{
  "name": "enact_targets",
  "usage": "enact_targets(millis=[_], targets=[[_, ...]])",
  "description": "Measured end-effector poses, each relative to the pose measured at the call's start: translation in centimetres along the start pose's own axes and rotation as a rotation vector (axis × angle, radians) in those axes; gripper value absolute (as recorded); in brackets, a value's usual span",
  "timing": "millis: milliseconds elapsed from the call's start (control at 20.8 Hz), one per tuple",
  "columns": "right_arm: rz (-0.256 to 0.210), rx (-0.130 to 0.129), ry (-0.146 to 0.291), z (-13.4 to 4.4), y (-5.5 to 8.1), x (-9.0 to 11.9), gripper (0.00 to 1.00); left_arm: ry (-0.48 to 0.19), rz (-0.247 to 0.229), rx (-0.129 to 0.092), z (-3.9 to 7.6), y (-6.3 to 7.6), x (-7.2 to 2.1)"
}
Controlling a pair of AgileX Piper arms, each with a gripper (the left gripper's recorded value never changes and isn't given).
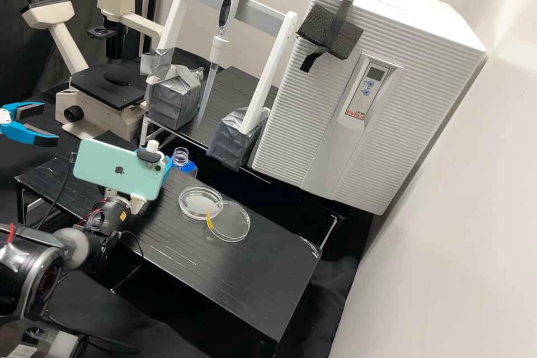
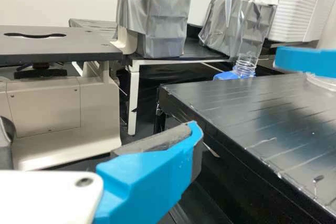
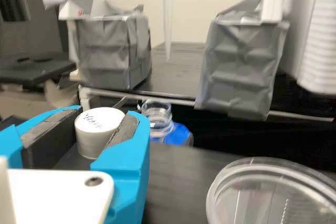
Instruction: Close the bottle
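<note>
Bottle: the small clear bottle is standing upright at the far edge of the black table, toward its left end. Its mouth is standing open and blue liquid is sitting in its lower part.
Cap: the white cap is sitting between the blue fingers of the right gripper, with handwriting showing on its flat top. It is hanging just beside the bottle's open neck, on the near-left side, and is not touching it.
Right gripper: the right gripper is clamping the cap, its dark pads pressing on either side. It is hovering over the table just left of the bottle.
Phone: a mint-green phone is riding on the right arm's wrist, hiding most of that gripper in the high view.
Left gripper: the left gripper is hanging well off to the left, past the table's left end, near the microscope. Its fingers are spread wide and are holding nothing.
Dishes: two clear round dishes are lying on the table to the right of the bottle and nearer, their rims overlapping.
Microscope: a beige microscope is standing at the far left.
Pipette: a pipette is hanging tip down from a white stand, whose feet are wrapped in grey tape.
Machine: a large white ribbed machine is standing at the far right, beyond the table.
</note>
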Motion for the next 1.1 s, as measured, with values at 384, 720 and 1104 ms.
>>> enact_targets(millis=[384, 720, 1104], targets=[[0.027, -0.032, 0.028, -0.6, 0.6, 3.0, 0.00, 0.010, 0.010, -0.004, -0.1, 0.1, -0.01], [0.045, -0.062, 0.019, -0.5, 1.1, 4.9, 0.00, 0.013, 0.012, -0.006, -0.1, 0.1, -0.01], [0.050, -0.062, -0.017, 0.5, 1.2, 5.8, 0.00, 0.012, 0.015, -0.003, -0.1, 0.2, 0.04]])
